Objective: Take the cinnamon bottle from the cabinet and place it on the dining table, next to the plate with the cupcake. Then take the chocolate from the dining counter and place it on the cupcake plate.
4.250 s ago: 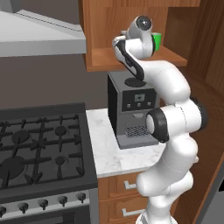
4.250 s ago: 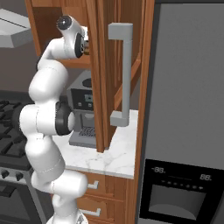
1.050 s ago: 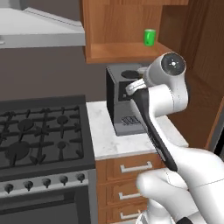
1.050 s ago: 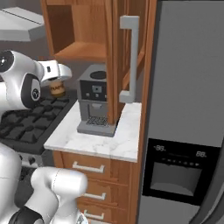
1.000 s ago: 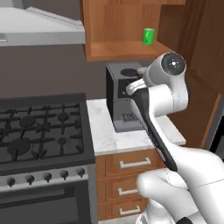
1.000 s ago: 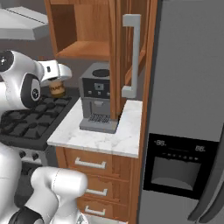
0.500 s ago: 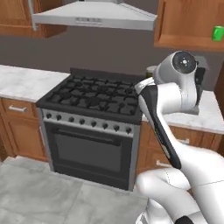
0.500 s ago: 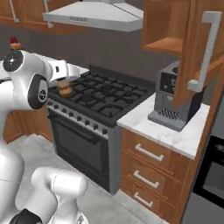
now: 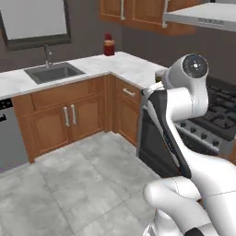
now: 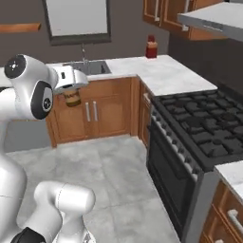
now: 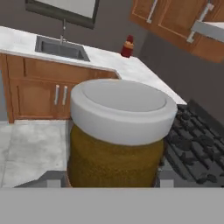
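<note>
Cinnamon bottle (image 11: 119, 135) is in the end effector (image 10: 72, 92), clamped between the fingers and carried in mid-air, upright, pale grey cap on top, brown body below. In the right base view the bottle (image 10: 72, 98) hangs just under the white hand, level with the fronts of the lower cupboards under the sink (image 10: 88, 67) and well above the grey tiled floor (image 10: 118, 190). Not resting on anything.

Hand view: bottle sits close to the lens; finger tips at its lower sides are mostly cut off by the frame edge, so actual contact points are hard to make out.

Surroundings: L-shaped white marble table (image 10: 161, 73) with wooden cupboards beneath; sink at the back under a framed window (image 10: 76, 19); a small red bottle (image 10: 151, 47) stands on the table near the corner, against the dark wall. Black gas stove (image 10: 204, 128) to the right with its oven door below, range hood (image 10: 213, 21) above it. In the left base view the arm's wrist blocks most of the hand and bottle; the red bottle (image 9: 109, 45) and sink (image 9: 53, 71) show there too.
</note>
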